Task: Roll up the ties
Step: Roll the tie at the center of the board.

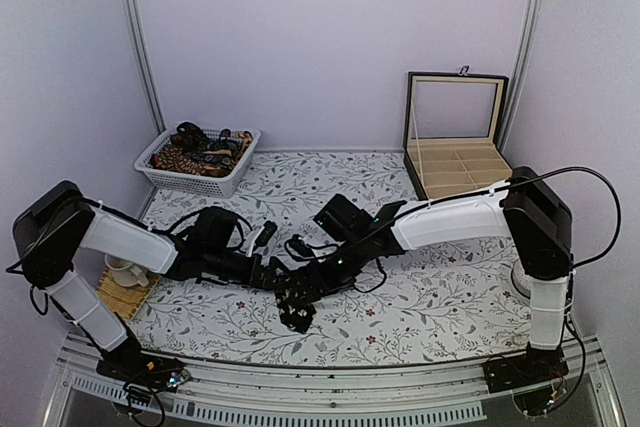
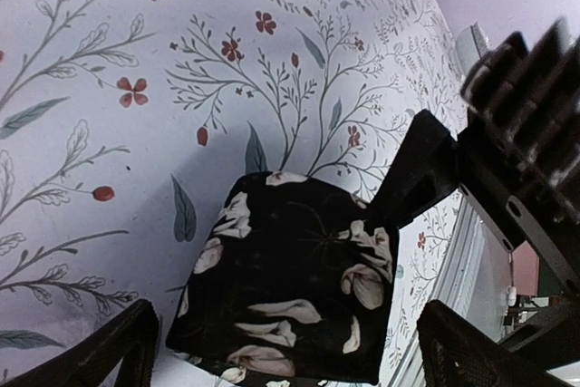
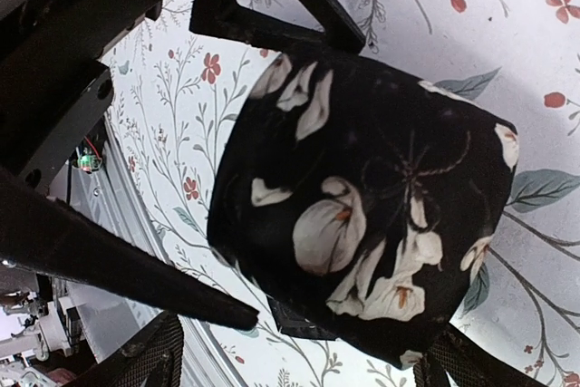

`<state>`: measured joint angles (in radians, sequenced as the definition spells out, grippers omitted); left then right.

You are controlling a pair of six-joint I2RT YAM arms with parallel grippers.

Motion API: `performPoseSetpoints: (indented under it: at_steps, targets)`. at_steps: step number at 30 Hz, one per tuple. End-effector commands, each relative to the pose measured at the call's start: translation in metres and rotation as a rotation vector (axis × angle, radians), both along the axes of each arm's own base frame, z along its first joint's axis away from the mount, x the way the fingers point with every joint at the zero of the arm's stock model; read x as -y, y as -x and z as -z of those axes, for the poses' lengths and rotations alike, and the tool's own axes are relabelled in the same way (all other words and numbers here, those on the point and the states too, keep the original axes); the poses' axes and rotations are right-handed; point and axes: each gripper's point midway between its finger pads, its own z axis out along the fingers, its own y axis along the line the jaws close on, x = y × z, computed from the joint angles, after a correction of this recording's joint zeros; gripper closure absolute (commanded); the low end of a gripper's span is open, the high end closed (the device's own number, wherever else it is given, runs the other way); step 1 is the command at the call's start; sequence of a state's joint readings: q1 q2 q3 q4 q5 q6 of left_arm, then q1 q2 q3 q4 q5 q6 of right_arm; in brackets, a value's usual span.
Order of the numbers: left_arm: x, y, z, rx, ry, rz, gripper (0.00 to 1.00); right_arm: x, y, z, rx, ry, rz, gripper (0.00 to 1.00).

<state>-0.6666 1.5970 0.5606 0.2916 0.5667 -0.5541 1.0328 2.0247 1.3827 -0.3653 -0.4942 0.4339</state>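
Nearest us, the black flowered tie [image 1: 296, 299] lies in a compact bundle on the table [image 1: 450, 287], with the left fingers [image 2: 122, 351] spread wide on either side and the right fingers [image 3: 149, 360] also spread, neither pinching it. Farther back stand a basket [image 1: 190, 182] of more ties [image 1: 195, 152] on the left and an open wooden box [image 1: 470, 175] on the right.

Floral-cloth table [image 1: 430, 299], rolled black tie [image 1: 294, 299], white basket [image 1: 238, 173], open wooden box [image 1: 414, 173], bamboo mat [image 1: 124, 296]

Soft even light, faint shadows
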Motion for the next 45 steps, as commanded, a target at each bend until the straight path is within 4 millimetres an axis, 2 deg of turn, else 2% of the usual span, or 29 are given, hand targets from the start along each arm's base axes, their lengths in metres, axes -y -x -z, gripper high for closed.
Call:
performPoseSetpoints:
  at_steps: [1, 6, 11, 18, 25, 29, 39, 45]
  targets:
    - [0.007, 0.001, -0.006, 0.003, 0.034, 0.03, 0.0, -0.009, 0.002, -0.072, 0.074, -0.166, -0.048, 0.16]
    - [0.008, 0.01, 0.001, -0.033, 0.052, 0.057, 0.0, -0.011, 0.007, -0.069, 0.057, -0.18, -0.073, 0.23]
    - [0.007, 0.023, 0.009, -0.065, 0.062, 0.098, 0.0, -0.017, 0.013, -0.064, 0.053, -0.184, -0.099, 0.24]
    - [0.0, 0.034, 0.023, -0.086, 0.042, 0.119, 0.04, -0.017, 0.011, -0.043, 0.047, -0.136, -0.102, 0.25]
    - [-0.002, 0.036, 0.034, -0.081, 0.02, 0.124, 0.05, -0.009, 0.01, -0.025, 0.042, -0.079, -0.088, 0.25]
    - [-0.006, 0.034, 0.044, -0.048, -0.047, 0.115, 0.11, -0.006, 0.011, -0.022, 0.039, -0.063, -0.084, 0.25]
    - [-0.021, 0.032, 0.06, 0.039, -0.177, 0.083, 0.23, -0.002, 0.011, -0.046, 0.046, -0.107, -0.103, 0.23]
    - [-0.031, 0.032, 0.069, 0.071, -0.246, 0.067, 0.28, 0.01, 0.008, -0.075, 0.076, -0.157, -0.114, 0.2]
